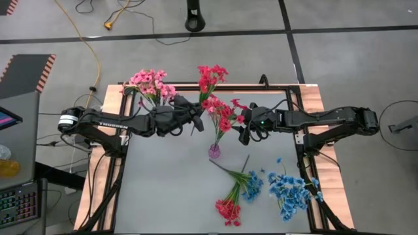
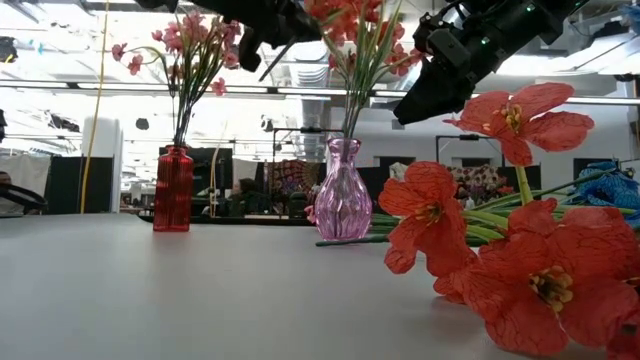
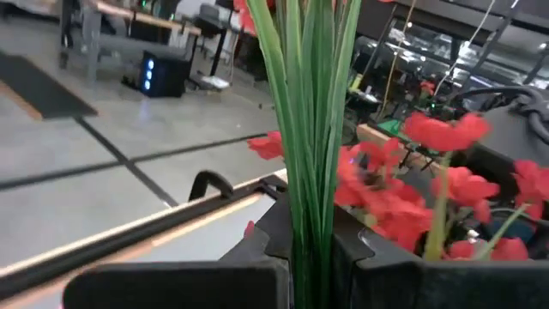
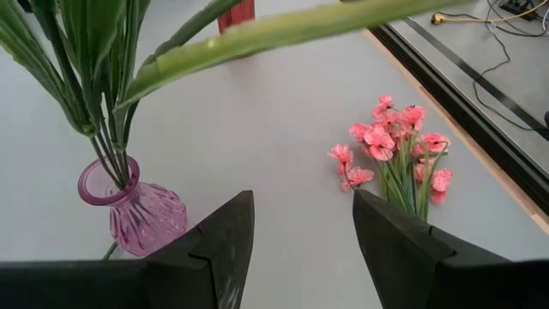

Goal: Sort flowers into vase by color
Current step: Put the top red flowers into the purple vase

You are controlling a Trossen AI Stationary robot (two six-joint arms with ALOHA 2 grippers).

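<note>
Grey table (image 1: 170, 183), high view: left claw (image 1: 196, 119) grips a red sprig (image 1: 210, 79) by its stems beside the purple vase (image 1: 214, 151), presumably to add it to the reds there. Right claw (image 1: 243, 134) hovers near the vase. Mixed red/blue bunch (image 1: 238, 192) and blue flowers (image 1: 289, 189) lie unsorted.

Low view adds a red vase (image 2: 173, 189) holding pink flowers (image 2: 190, 45).

Left wrist: fingers (image 3: 352, 249) clamp green stems.

Right wrist: right claw (image 4: 304, 236) open, empty.
</note>
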